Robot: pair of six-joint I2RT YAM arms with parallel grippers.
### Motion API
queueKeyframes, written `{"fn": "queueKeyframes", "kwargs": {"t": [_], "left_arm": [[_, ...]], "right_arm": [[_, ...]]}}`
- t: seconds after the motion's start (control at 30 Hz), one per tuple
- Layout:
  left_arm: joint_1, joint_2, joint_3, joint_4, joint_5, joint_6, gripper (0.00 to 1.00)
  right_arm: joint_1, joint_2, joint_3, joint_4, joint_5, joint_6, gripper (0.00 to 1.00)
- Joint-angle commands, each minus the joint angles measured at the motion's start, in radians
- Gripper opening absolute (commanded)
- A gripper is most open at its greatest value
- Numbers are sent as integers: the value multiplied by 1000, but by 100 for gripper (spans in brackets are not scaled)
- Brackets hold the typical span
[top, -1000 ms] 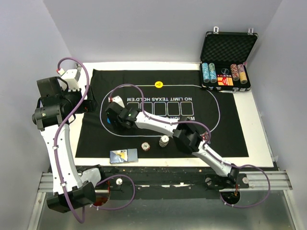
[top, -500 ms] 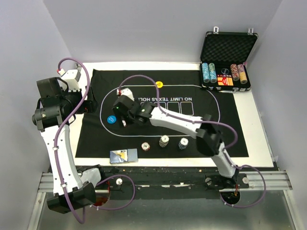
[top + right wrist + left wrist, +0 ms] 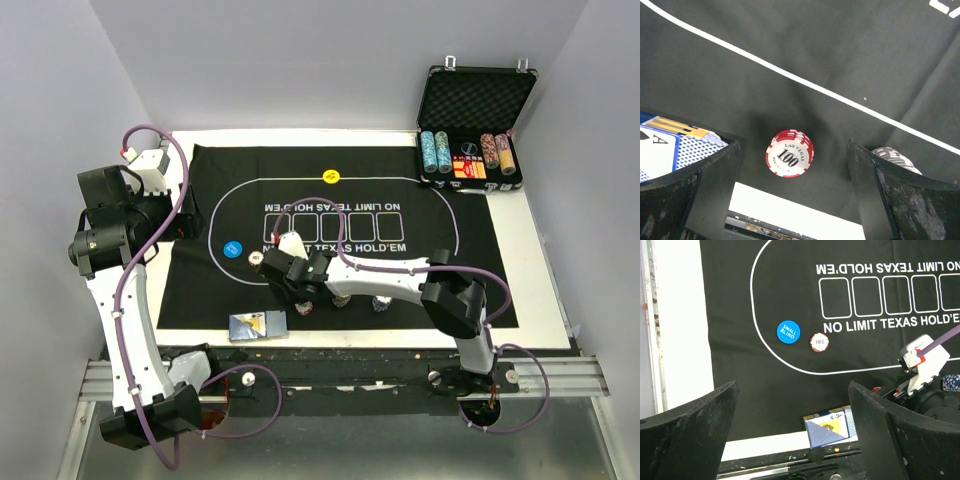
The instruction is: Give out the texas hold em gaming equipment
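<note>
1. The right gripper [image 3: 793,148] hangs over the red chip stack [image 3: 790,155] at the near edge of the black felt mat [image 3: 805,60]. Its jaws are spread wide and hold nothing.
2. The stack stands between the two fingers and touches neither. The card deck [image 3: 670,145] lies just to its left and a white chip stack [image 3: 892,157] to its right.
3. The pick looks best done by coming straight down with the stack centred, so both fingers meet it together. An off-centre close would likely shove or topple the chips.
4. The gripper's left finger sits near the corner of the deck, so the descent should keep clear of the cards.
5. The left gripper [image 3: 792,390], also wide open and empty, hovers over the left side of the mat. Below it are the blue small-blind button [image 3: 788,332] and, just beside that, a lone red chip [image 3: 819,342].
6. The yellow button [image 3: 330,176] rests at the far edge of the printed oval. The open case [image 3: 478,98] at far right holds more chips.
</note>
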Motion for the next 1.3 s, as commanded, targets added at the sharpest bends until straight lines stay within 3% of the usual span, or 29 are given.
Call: {"fn": "queueKeyframes", "kwargs": {"t": [0.0,0.17,0.9,1.27], "left_arm": [[8,-17,-7,4,11,5,99],[8,-18,-10,6,12,5,99],[8,-20,-16,12,8,3,99],[8,-24,-17,10,5,9,99]], "right_arm": [[7,0,-49,8,1,70,93],[9,4,-97,51,-14,81,90],[33,50,-114,96,-73,95,58],[35,7,-94,59,-42,96,55]]}}
